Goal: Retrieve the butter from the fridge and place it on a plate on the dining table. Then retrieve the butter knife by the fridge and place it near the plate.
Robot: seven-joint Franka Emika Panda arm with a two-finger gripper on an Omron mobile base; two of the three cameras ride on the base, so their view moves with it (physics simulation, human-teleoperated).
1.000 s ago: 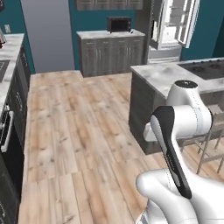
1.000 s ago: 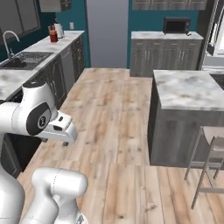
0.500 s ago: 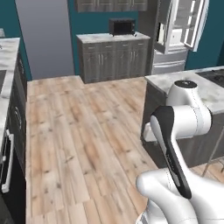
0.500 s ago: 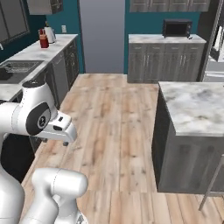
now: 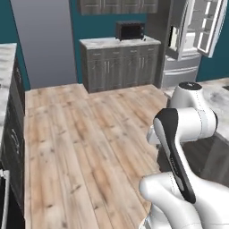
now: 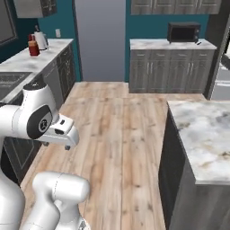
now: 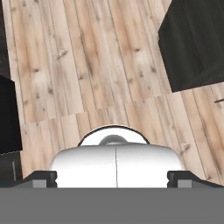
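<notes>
The fridge (image 5: 193, 31) stands at the far right of the back wall, its upper doors swung open on a white interior, with grey drawers below. Its edge (image 6: 223, 74) also shows in the right base view. The dining table (image 6: 204, 134) with its marbled top and dark base is close on my right. My arm is folded in front of the base, the hand (image 6: 62, 131) held over the wooden floor. In the hand view my gripper (image 7: 116, 178) is open and holds nothing, the fingertips (image 7: 40, 177) set wide apart. The butter, the plate and the butter knife are out of view.
A grey cabinet counter (image 5: 120, 60) carrying a black microwave (image 5: 130, 30) stands at the back wall, left of the fridge. A long counter (image 6: 31, 63) with a sink, a red bottle (image 6: 33, 46) and a kettle runs along the left. Wooden floor (image 5: 85, 134) lies between.
The base has driven forward, so the whole scene has shifted: the back counter, microwave and fridge look nearer and larger. The arm keeps its folded pose and the gripper stays open.
</notes>
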